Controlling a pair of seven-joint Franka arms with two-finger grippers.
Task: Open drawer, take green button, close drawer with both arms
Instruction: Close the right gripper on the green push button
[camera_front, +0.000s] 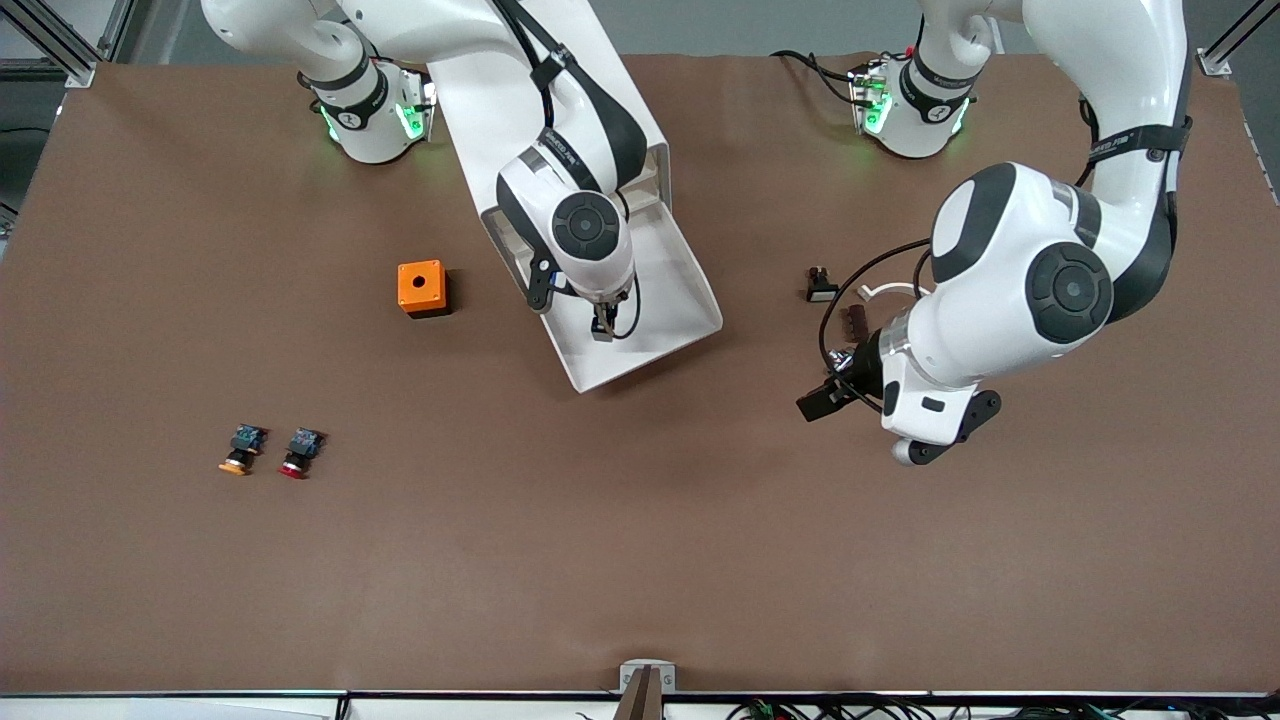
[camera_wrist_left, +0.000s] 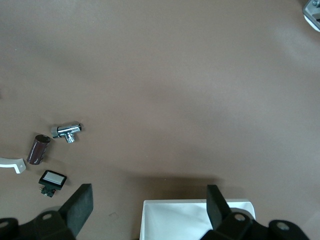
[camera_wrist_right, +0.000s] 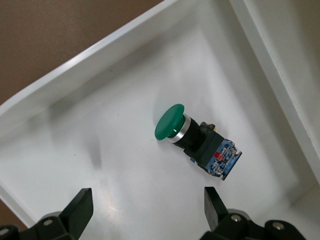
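The drawer (camera_front: 672, 300) stands pulled out of the white cabinet (camera_front: 655, 165), which my right arm mostly hides. The button (camera_wrist_right: 195, 140), with a green cap, black body and bluish rear block, lies on its side on the drawer's white floor (camera_wrist_right: 115, 150). My right gripper (camera_front: 603, 327) hangs well above that floor, open, with nothing between its fingers (camera_wrist_right: 81, 206); the button lies a little ahead of them. The front view hides the button under the right hand. My left gripper (camera_front: 828, 397) hovers open and empty over bare table toward the left arm's end.
An orange box (camera_front: 423, 288) with a hole on top sits beside the drawer. An orange-capped button (camera_front: 240, 450) and a red-capped one (camera_front: 299, 453) lie nearer the front camera. A chrome fitting (camera_wrist_left: 68, 131), brown cylinder (camera_wrist_left: 38, 148) and white-faced switch (camera_wrist_left: 52, 180) lie by the left gripper.
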